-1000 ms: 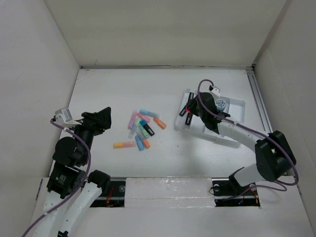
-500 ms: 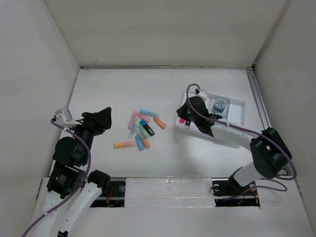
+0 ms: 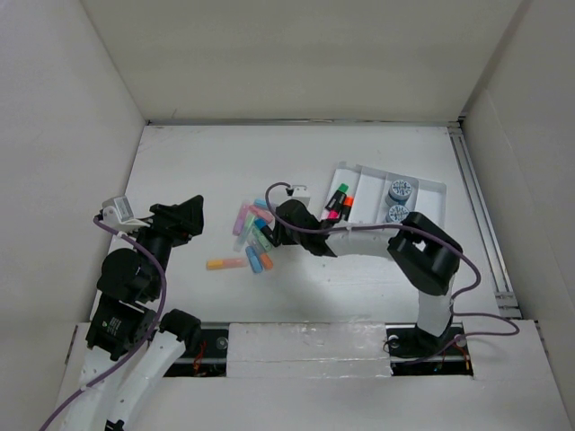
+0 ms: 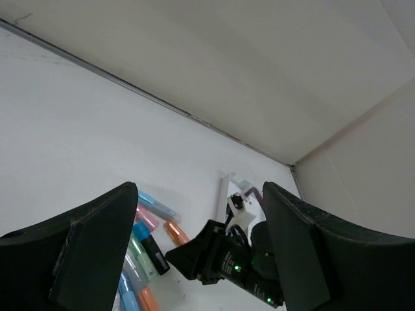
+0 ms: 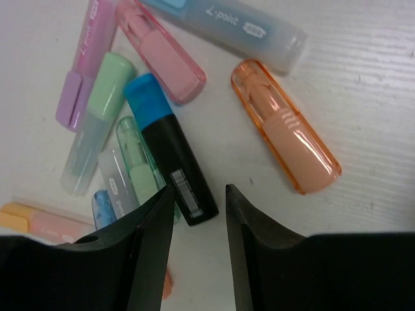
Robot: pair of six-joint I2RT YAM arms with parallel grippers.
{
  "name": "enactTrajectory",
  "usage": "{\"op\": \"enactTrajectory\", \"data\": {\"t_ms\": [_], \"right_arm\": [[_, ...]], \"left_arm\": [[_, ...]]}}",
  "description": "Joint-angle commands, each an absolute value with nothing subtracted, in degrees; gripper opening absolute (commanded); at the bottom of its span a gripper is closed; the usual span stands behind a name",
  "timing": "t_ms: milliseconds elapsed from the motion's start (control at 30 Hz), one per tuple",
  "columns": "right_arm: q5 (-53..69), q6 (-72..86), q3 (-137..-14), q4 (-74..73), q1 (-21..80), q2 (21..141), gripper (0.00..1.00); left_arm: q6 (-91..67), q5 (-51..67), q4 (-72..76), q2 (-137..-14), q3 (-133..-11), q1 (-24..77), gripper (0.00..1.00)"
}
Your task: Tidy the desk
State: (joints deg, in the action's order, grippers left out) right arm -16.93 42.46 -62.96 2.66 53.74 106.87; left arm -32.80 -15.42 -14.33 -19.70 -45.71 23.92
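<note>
Highlighters (image 3: 252,237) are lying heaped left of centre on the desk (image 3: 207,162), likely light, stiff and slick, so the empty right gripper (image 5: 198,194), narrowly parted, is hovering across the black highlighter (image 5: 174,170), whose barrel looks the best place to pinch, while the left gripper (image 4: 200,194) is hanging spread wide.

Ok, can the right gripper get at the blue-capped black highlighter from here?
Probably yes: the right gripper hangs open over one end of the black highlighter, nothing lying on it. The green highlighter close alongside may crowd a finger.
</note>
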Motion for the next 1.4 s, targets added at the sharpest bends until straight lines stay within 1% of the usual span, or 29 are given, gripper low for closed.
{"op": "enactTrajectory", "data": {"t_ms": [0, 200, 300, 600, 633, 667, 700, 767, 867, 1033, 1067, 1233, 1333, 1367], "right_arm": [[-22.1, 39.8, -68.9, 0.5, 55.5, 109.1, 0.43], [-23.9, 40.0, -70.9, 0.2, 56.8, 112.6, 0.44], [-26.7, 39.8, -72.6, -3.3, 57.9, 114.4, 0.44], [-33.5, 39.0, -76.1, -7.6, 59.6, 118.7, 0.44], [-33.3, 38.6, -76.5, -8.2, 59.6, 119.2, 0.42], [-33.2, 38.4, -76.8, -8.3, 59.6, 119.4, 0.29], [-33.4, 38.6, -77.0, -8.2, 59.6, 119.2, 0.22], [-33.3, 38.8, -75.9, -6.0, 60.1, 117.5, 0.13], [-32.9, 40.3, -72.0, -1.1, 60.1, 111.1, 0.09], [-33.0, 42.0, -64.7, 8.8, 60.1, 97.0, 0.09], [-33.0, 43.9, -60.2, 10.9, 58.6, 92.2, 0.09], [-33.6, 47.3, -55.2, 11.0, 53.6, 87.7, 0.09], [-34.0, 51.6, -50.8, 9.8, 48.1, 85.3, 0.09], [-33.5, 52.5, -49.8, 9.8, 44.7, 84.7, 0.1]], "left_arm": [[-31.6, -14.9, -11.2, -19.6, -45.5, 24.1, 0.74], [-31.7, -14.9, -11.2, -19.7, -45.5, 24.1, 0.74], [-31.7, -14.9, -11.2, -19.7, -45.5, 24.1, 0.74], [-31.6, -14.8, -11.2, -19.5, -45.4, 24.1, 0.74], [-31.6, -14.9, -11.2, -19.4, -45.4, 24.1, 0.74], [-31.6, -14.8, -11.2, -19.5, -45.4, 24.1, 0.74], [-31.6, -14.9, -11.2, -19.4, -45.4, 24.1, 0.74], [-31.6, -15.0, -11.3, -19.4, -45.4, 24.1, 0.74], [-31.6, -14.9, -11.3, -19.3, -45.4, 24.1, 0.74], [-31.6, -14.9, -11.3, -19.1, -45.4, 24.1, 0.74], [-31.7, -14.9, -11.4, -18.7, -45.4, 24.1, 0.74], [-31.7, -14.7, -11.3, -18.7, -45.4, 24.1, 0.74], [-31.6, -14.8, -11.4, -18.7, -45.3, 24.1, 0.74], [-31.6, -14.8, -11.3, -18.7, -45.3, 24.1, 0.74]]}}
